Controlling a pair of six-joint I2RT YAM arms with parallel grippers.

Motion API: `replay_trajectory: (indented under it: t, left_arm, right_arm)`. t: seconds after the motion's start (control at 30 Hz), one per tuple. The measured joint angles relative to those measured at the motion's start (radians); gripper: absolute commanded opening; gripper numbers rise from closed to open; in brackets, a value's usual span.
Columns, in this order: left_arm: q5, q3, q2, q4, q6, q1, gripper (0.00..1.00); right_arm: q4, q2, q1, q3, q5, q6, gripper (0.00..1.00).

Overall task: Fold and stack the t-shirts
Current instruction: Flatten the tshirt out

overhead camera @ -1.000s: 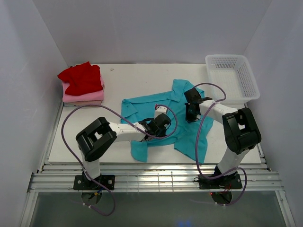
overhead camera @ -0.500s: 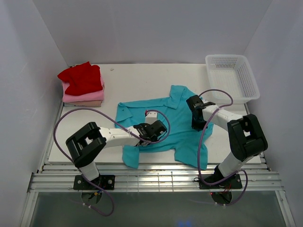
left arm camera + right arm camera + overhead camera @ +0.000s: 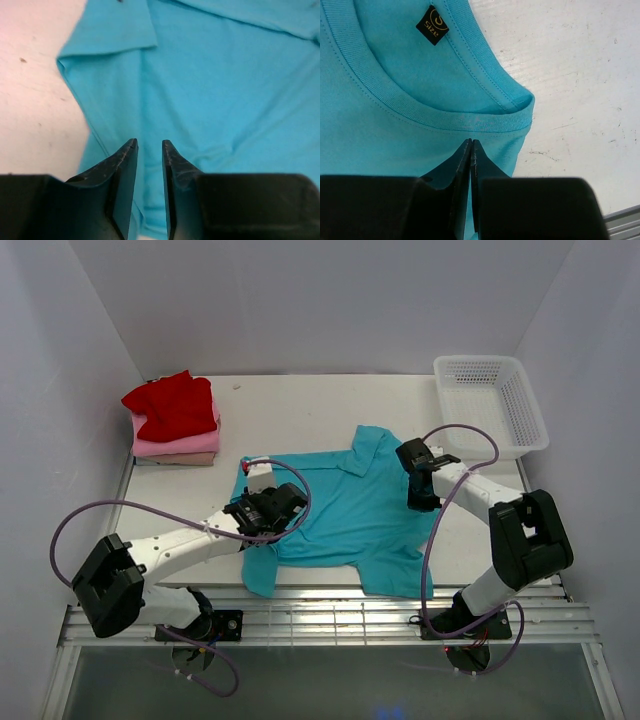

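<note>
Teal shirt (image 3: 350, 520): spread mostly flat on the near middle of the surface (image 3: 320, 405), between the two arms.
Right pincer (image 3: 471, 144): pressed together, pinching the teal cloth just under the ribbed neckband (image 3: 485, 122); a black size label (image 3: 432, 25) sits inside the neck.
Left pincer (image 3: 148, 146): narrowly spread over the shirt's left part, beside a sleeve.
Red shirt (image 3: 172, 403), pink shirt (image 3: 185, 444), beige shirt (image 3: 180, 459): stacked top to bottom, far left corner.
White basket (image 3: 500, 446): far right corner.
</note>
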Motion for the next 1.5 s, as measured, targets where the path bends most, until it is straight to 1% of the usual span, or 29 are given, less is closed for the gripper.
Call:
replay_trajectory:
  t: [0.1,0.23,0.5,0.73,0.9,1.03,1.43,1.5]
  left_arm:
    - [-0.012,-0.035,0.009,0.068,0.064,0.096,0.39]
    - [0.003,-0.060,0.066,0.179,0.179,0.223,0.40]
    - [0.038,-0.060,0.174,0.419,0.385,0.278,0.41]
    - [0.077,-0.053,0.264,0.574,0.518,0.360,0.41]
    - [0.108,-0.035,0.344,0.634,0.566,0.389,0.41]
    - [0.131,-0.014,0.392,0.649,0.586,0.396,0.41]
    - [0.150,-0.003,0.418,0.660,0.597,0.397,0.38]
    - [0.148,-0.003,0.418,0.660,0.599,0.397,0.34]
  right_arm:
    - [0.001,-0.011,0.000,0.000,0.000,0.000,0.08]
    - [0.004,-0.038,0.000,-0.006,-0.002,-0.003,0.08]
    - [0.010,-0.156,0.000,-0.018,-0.013,-0.027,0.08]
    - [0.010,-0.253,0.000,-0.020,-0.025,-0.034,0.09]
    - [0.008,-0.304,0.000,-0.023,-0.039,-0.039,0.09]
    - [0.008,-0.329,0.000,-0.023,-0.044,-0.046,0.10]
    - [0.008,-0.344,0.000,-0.025,-0.046,-0.053,0.10]
    - [0.009,-0.344,0.000,-0.027,-0.045,-0.053,0.11]
